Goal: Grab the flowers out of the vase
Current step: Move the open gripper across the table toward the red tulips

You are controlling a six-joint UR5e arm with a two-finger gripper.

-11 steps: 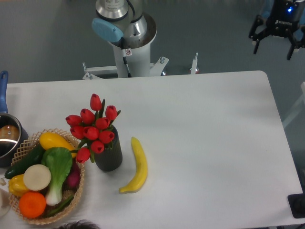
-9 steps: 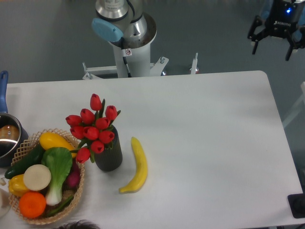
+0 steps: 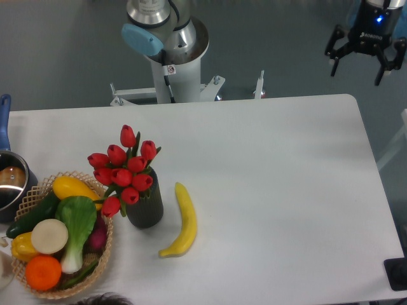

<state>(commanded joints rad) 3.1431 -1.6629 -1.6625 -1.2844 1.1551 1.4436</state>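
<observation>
The flowers, a bunch of red tulip buds with green leaves, stand in the vase, a dark cylinder on the left part of the white table. My gripper hangs high at the top right, beyond the table's far right corner and far from the flowers. Its black fingers point down and are spread apart with nothing between them.
A yellow banana lies just right of the vase. A wicker basket of vegetables and fruit sits at the left front. A pot with a blue handle is at the left edge. The robot base stands behind the table.
The gripper has shifted slightly left and a little toward the table's far corner. The flowers, vase and other objects have not moved.
</observation>
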